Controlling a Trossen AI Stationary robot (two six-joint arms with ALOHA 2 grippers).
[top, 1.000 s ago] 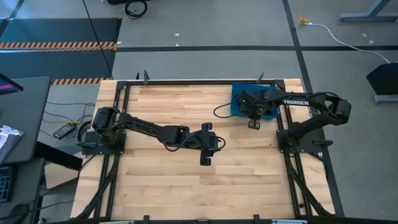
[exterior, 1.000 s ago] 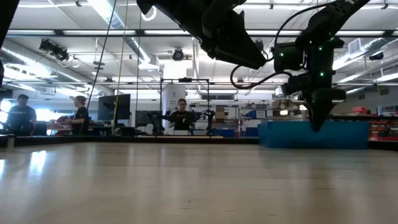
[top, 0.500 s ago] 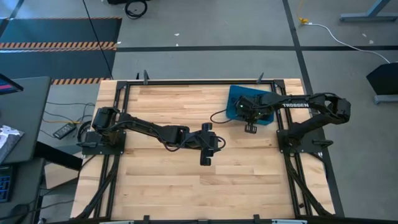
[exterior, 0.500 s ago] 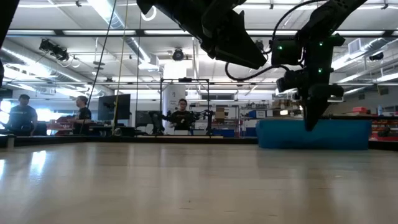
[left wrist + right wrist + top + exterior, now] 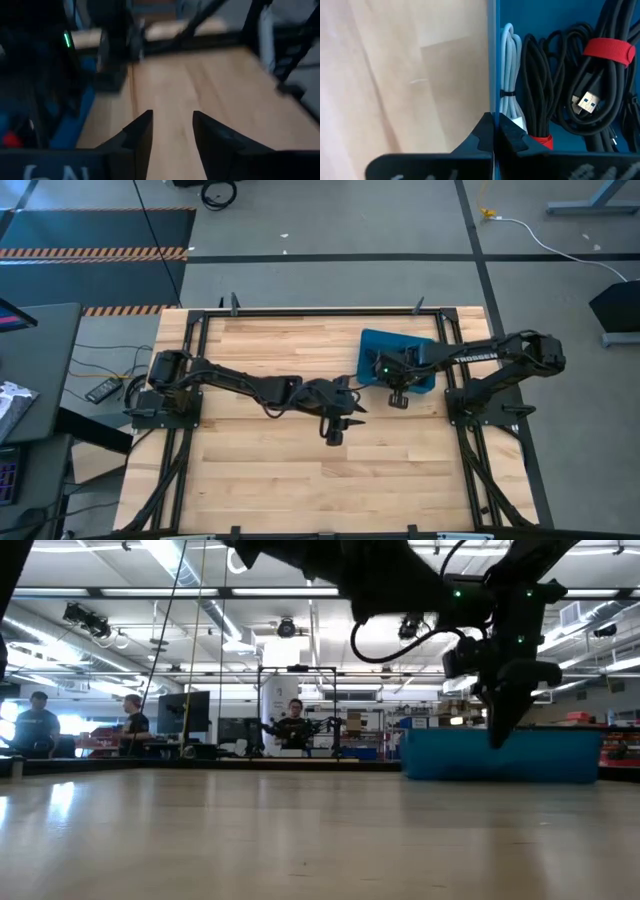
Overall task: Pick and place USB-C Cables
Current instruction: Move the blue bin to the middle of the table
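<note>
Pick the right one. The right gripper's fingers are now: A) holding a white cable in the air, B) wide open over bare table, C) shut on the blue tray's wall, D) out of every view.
C: in the right wrist view the right gripper is shut, its fingertips pinched on the edge of the blue tray, with the coiled cables lying inside.

- USB-C cables (image 5: 555, 80): coiled bundles lying side by side inside my blue tray (image 5: 492, 60).
- White cable (image 5: 509, 75): against the tray wall.
- Black cable (image 5: 536, 85): just beside the white one, red band at one end.
- Second black cable (image 5: 600, 95): red tie band (image 5: 610, 51), metal plug exposed.
</note>
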